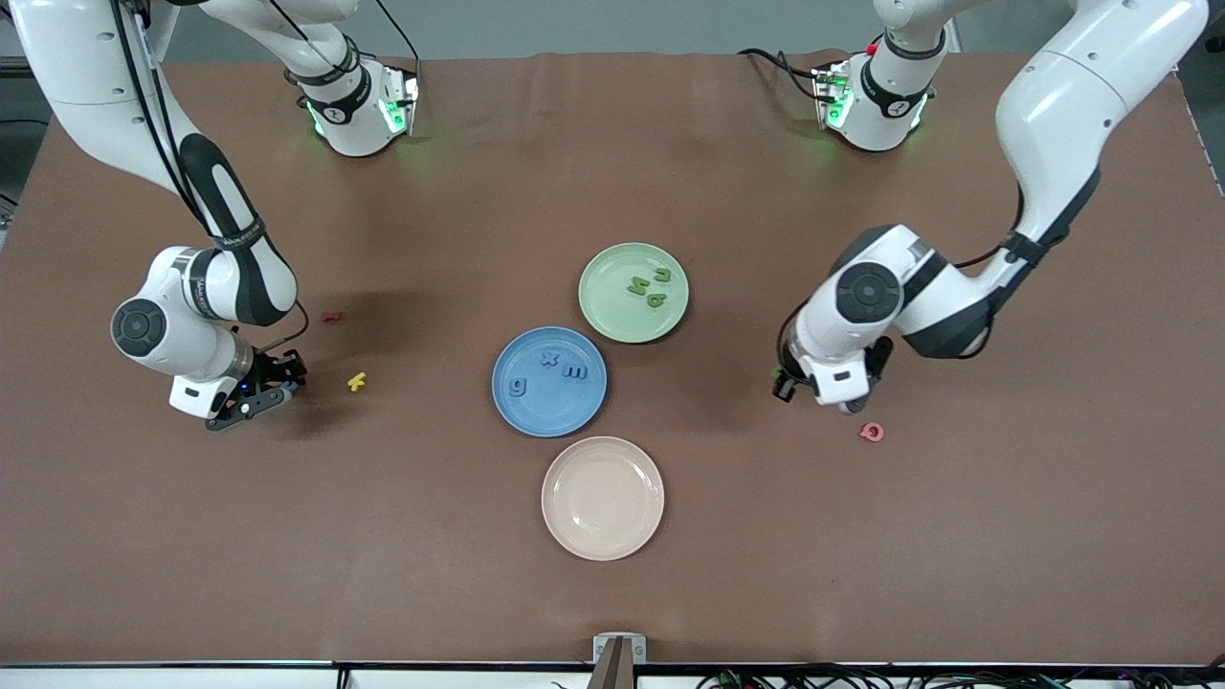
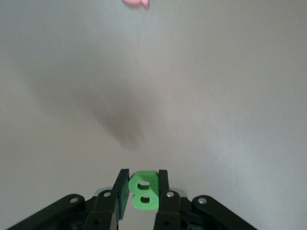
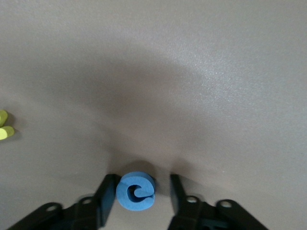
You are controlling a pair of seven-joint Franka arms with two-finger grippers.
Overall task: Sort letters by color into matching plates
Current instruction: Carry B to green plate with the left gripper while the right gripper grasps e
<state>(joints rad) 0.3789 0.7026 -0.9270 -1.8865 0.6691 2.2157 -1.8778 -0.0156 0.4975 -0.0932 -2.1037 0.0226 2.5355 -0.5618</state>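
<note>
The pale green plate holds three green letters. Beside it, nearer the front camera, the blue plate holds three blue letters. My left gripper hangs over bare table near the left arm's end. In the left wrist view this gripper is shut on a green B. My right gripper is down at the table near the right arm's end. Its fingers straddle a blue curled letter; one finger touches it, the other stands apart.
A cream plate lies nearer the front camera than the blue plate. A yellow k and a dark red letter lie close to the right gripper. A pink Q lies by the left gripper.
</note>
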